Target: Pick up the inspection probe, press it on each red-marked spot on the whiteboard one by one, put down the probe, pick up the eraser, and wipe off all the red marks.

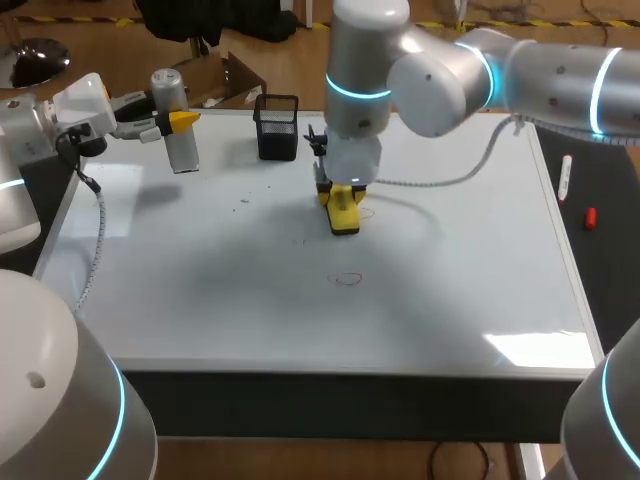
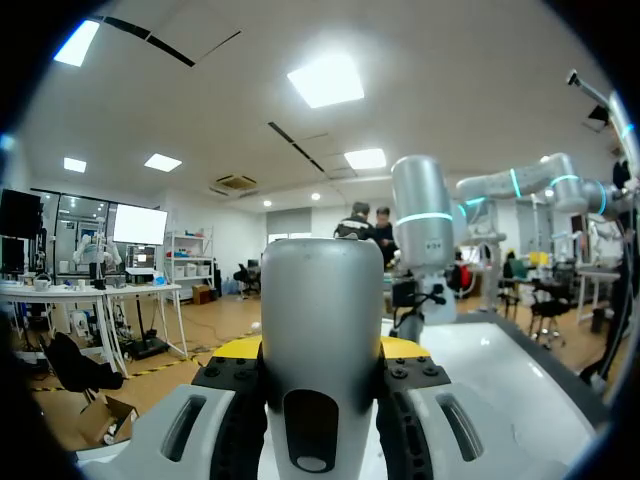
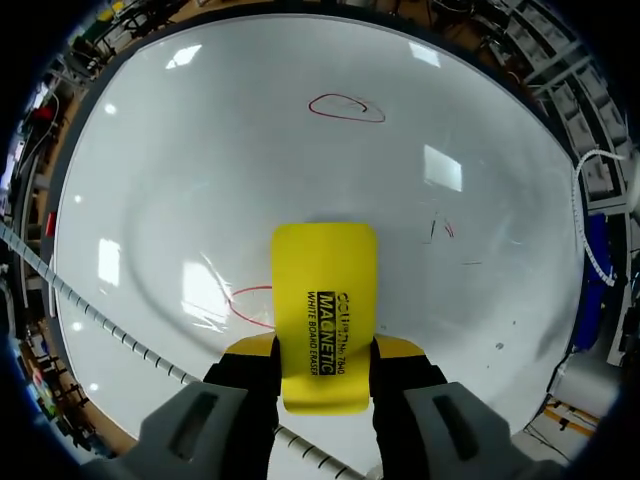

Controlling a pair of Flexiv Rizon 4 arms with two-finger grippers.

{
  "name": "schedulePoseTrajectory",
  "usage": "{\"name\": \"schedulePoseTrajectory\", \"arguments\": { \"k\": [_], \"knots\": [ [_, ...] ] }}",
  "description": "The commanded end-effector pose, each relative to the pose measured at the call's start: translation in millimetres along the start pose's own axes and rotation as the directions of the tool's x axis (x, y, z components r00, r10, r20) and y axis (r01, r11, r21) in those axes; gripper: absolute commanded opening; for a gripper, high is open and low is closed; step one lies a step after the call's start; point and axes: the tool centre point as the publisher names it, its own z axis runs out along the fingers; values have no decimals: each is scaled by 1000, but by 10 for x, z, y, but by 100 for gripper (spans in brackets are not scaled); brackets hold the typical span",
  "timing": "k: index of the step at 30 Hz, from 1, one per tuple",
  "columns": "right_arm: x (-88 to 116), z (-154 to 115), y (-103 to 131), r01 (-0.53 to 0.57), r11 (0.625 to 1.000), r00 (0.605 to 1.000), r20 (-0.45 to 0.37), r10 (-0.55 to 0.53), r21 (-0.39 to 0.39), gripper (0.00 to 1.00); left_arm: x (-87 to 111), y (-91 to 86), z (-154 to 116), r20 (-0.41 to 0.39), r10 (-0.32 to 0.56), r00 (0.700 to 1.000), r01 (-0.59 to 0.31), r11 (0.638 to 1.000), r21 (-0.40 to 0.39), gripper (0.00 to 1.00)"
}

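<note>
Right gripper (image 3: 325, 347) clamped on yellow eraser (image 3: 325, 285), finger on each side. Eraser down on whiteboard (image 1: 450, 290), just off centre toward 12 o'clock. Half-wiped red loop (image 3: 248, 305) at eraser's edge, 3 o'clock in head view. Whole red circle (image 3: 346, 107) at eraser's 6 o'clock, apart. Left gripper (image 2: 320, 348) clamped on grey probe (image 2: 322, 290), upright, board's 10 o'clock corner. Black mesh cup (image 1: 277, 128) at probe's 3 o'clock.
</note>
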Motion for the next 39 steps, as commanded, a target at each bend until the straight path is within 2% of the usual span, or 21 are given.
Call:
{"name": "schedulePoseTrajectory", "arguments": {
  "k": [1,11,27,35,39],
  "knots": [
    [67,52,-17,2,1000,1000,-1,-2,-16,0,3,-11,-1,1,1,1000,-1,1000,1,0],
    [259,146,-20,-24,999,1000,-20,24,-37,0,3,-11,-1,1,1,1000,-1,1000,1,0],
    [848,217,16,-123,992,991,-62,121,-33,0,3,-11,-1,1,1,1000,-1,1000,1,0],
    [1028,195,35,-157,987,985,-78,155,-25,0,3,-11,-1,1,1,1000,-1,1000,1,0],
    [1047,36,32,-171,985,978,-123,170,5,0,3,-11,-1,1,1,1000,-1,1000,1,0]
  ]
}}
